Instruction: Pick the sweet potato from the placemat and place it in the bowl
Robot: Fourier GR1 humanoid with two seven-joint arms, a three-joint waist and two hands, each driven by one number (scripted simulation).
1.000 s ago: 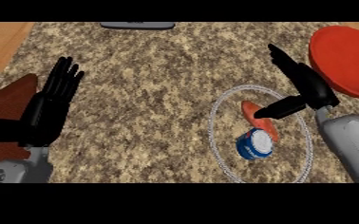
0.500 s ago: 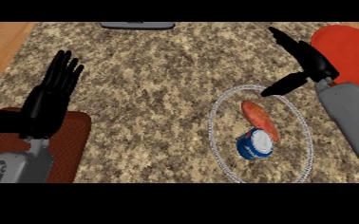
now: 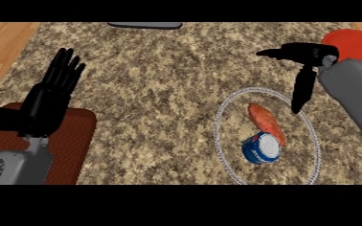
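The orange sweet potato (image 3: 265,119) lies inside the clear, thin-rimmed bowl (image 3: 220,124), leaning against a blue can (image 3: 262,148) that also sits in it. My right hand (image 3: 308,53) is open above and to the right of the bowl. One finger points down toward the bowl's right rim, and the hand touches nothing. The brown placemat (image 3: 71,143) lies at the lower left with nothing visible on it. My left hand (image 3: 51,96) rests open over its upper edge, fingers up.
A red plate (image 3: 345,40) shows at the right edge behind my right hand. A grey flat object (image 3: 145,25) lies at the counter's far edge. A wooden strip runs along the upper left. Speckled countertop spans the middle.
My right hand has let go of the sweet potato and drawn up and to the right, away from the bowl. The sweet potato now lies still in the bowl.
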